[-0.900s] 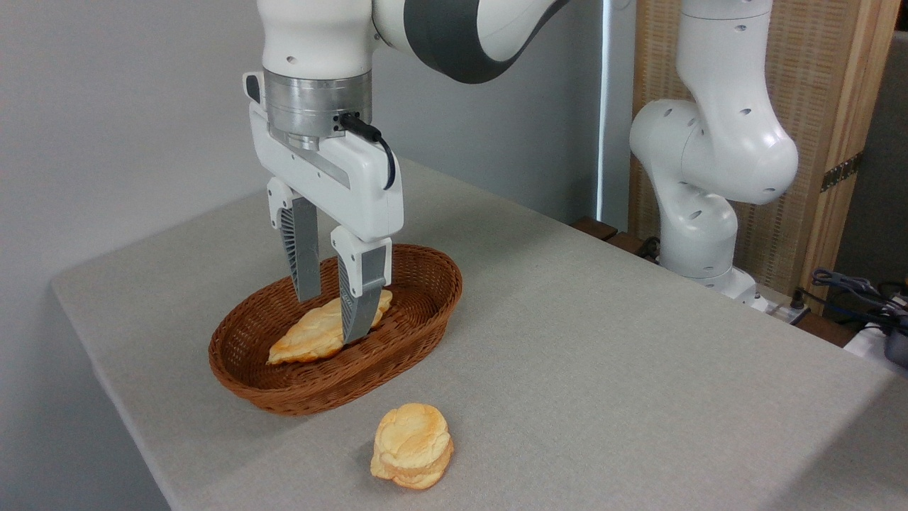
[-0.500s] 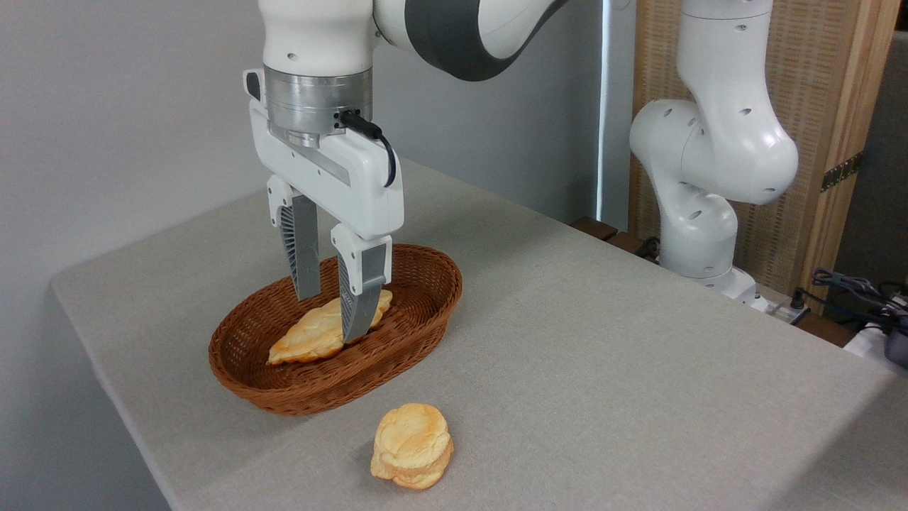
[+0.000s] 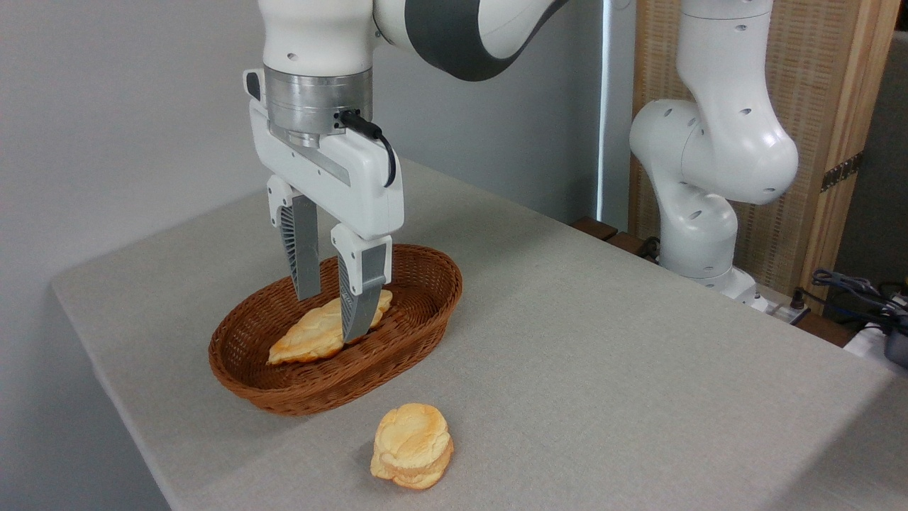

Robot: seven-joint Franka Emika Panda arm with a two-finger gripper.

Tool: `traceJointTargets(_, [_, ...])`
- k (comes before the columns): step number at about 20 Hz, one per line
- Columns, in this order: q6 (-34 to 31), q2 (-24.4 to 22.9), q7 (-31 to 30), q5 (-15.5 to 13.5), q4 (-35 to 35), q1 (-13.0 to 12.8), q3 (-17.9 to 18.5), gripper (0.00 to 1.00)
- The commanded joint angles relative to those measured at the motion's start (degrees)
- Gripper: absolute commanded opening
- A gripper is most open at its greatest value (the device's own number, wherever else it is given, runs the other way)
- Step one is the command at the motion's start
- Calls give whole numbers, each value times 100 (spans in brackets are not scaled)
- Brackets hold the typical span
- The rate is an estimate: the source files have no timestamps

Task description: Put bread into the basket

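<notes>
**Q:** Camera view, fixed, single frame. Where does the end effector stand?

**R:** Gripper (image 3: pixel 330 318) hangs left of centre, pointing straight down over the basket (image 3: pixel 415 332). Its two grey fingers (image 3: pixel 305 252) are spread, with a clear gap between them; nothing is clamped. The fingertips reach below the rim line as seen from here, over the flat pastry (image 3: pixel 316 333). Whether the nearer tip touches the pastry, I cannot tell.

**Q:** Contents of the basket?

**R:** One long, flat, golden pastry, lying lengthwise on the woven floor, running from lower left to upper right. The nearer finger hides part of its right end.

**Q:** And the bread?

**R:** Bread (image 3: pixel 412 446) sits on the table (image 3: pixel 638 369), bottom centre of the frame, just beside the near wall of the basket but apart from it. Round, puffy, layered, with orange-brown edges. It is outside the basket and well apart from the gripper.

**Q:** Basket position?

**R:** Left-centre of the frame, oval, reddish-brown wicker, flat on the grey tabletop, long axis slanting toward upper right.

**Q:** Rest of the scene?

**R:** Arm (image 3: pixel 709 156) rises from its base at the table's far right edge and crosses the top of the frame to the wrist. A black cable (image 3: pixel 376 145) loops from the wrist flange. A wooden panel (image 3: pixel 816 106) stands behind the base, upper right. Dark cables (image 3: pixel 858 291) lie at the right edge.
</notes>
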Motion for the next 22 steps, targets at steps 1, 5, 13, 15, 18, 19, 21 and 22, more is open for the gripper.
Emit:
traceJointTargets(1, [-64, -78, -104, 26, 13, -44, 44, 100])
traceJointTargets(5, [-345, -175, -121, 26, 4, -44, 61, 100])
traceJointTargets(13, [-363, -202, -130, 26, -216, -35, 448, 100])
traceJointTargets(15, [-293, -202, -104, 43, -391, -35, 527, 100])
traceJointTargets(18, [-39, -149, -77, 61, -628, -35, 667, 100])
traceJointTargets(19, [119, -140, -60, 61, -725, -35, 685, 100])
traceJointTargets(21, [514, -114, -33, 70, -927, -27, 685, 100])
traceJointTargets(22, [594, -96, -33, 78, -980, -27, 685, 100])
